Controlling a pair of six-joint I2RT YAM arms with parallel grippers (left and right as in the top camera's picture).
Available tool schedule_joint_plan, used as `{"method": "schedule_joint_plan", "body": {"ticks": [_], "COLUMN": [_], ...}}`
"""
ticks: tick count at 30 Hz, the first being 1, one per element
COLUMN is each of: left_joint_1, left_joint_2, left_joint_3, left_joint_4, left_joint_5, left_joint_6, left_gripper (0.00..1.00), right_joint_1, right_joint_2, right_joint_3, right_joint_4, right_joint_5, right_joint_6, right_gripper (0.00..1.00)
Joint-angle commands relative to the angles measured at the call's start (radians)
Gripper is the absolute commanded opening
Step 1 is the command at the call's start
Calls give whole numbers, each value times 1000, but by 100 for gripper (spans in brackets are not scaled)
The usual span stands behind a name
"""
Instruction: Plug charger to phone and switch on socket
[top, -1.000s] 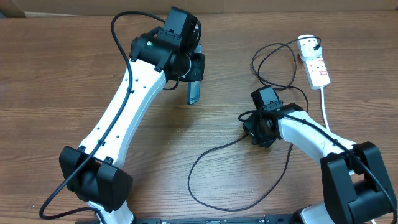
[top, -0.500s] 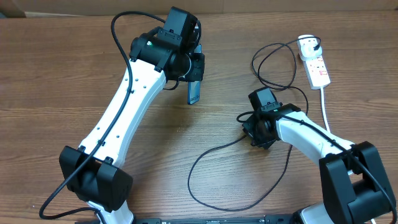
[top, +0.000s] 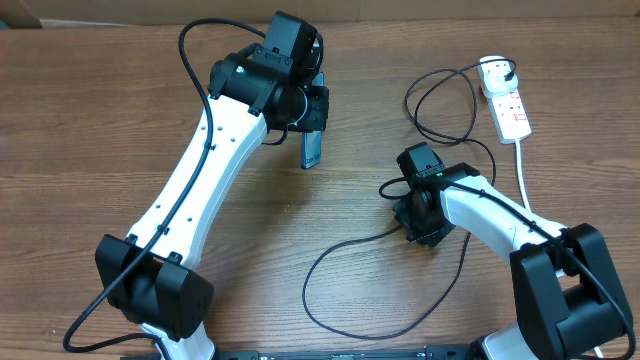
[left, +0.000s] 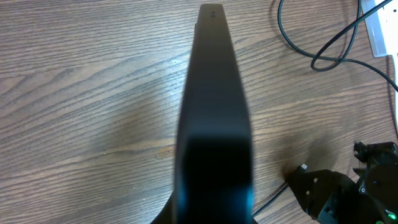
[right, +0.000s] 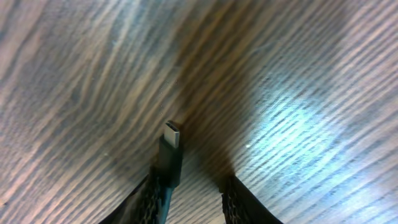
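My left gripper (top: 313, 112) is shut on the phone (top: 313, 148), which hangs edge-on above the table. In the left wrist view the phone (left: 214, 93) is a dark slab filling the centre. The charger (top: 340, 250) is a thin black cable looping over the table from the socket (top: 510, 108), a white power strip at the far right. My right gripper (top: 424, 228) sits low over the cable's free end. The plug tip (right: 172, 134) lies along the left finger (right: 151, 193). Bare wood shows between it and the right finger (right: 239, 199), so the right gripper (right: 190, 182) stands open.
A white cord (top: 522, 170) runs from the power strip toward the front right. Black cable loops (top: 440, 100) lie left of the strip. Cardboard (top: 120, 12) lines the back edge. The right arm's gripper (left: 339, 193) shows at the lower right of the left wrist view.
My right gripper has narrowed a little and shifted slightly toward the front, dragging the cable near it. The left arm and the phone have not moved.
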Motion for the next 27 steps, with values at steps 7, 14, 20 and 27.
{"method": "schedule_joint_plan", "body": {"ticks": [7, 14, 20, 27], "left_joint_1": [-2, -2, -2, -2], "left_joint_2": [-4, -4, -4, -4], "left_joint_3": [10, 10, 10, 10], "left_joint_4": [3, 1, 0, 0], "left_joint_5": [13, 13, 13, 12], "left_joint_6": [-14, -14, -14, -14], "left_gripper": [4, 4, 4, 4], "right_joint_1": [5, 5, 5, 19], "right_joint_2": [24, 32, 33, 33], "right_joint_3": [8, 2, 2, 2], "right_joint_4": [6, 27, 32, 46], "right_joint_5": [16, 13, 13, 13], "right_joint_6": [11, 11, 11, 11], "right_gripper": [33, 25, 19, 12]}}
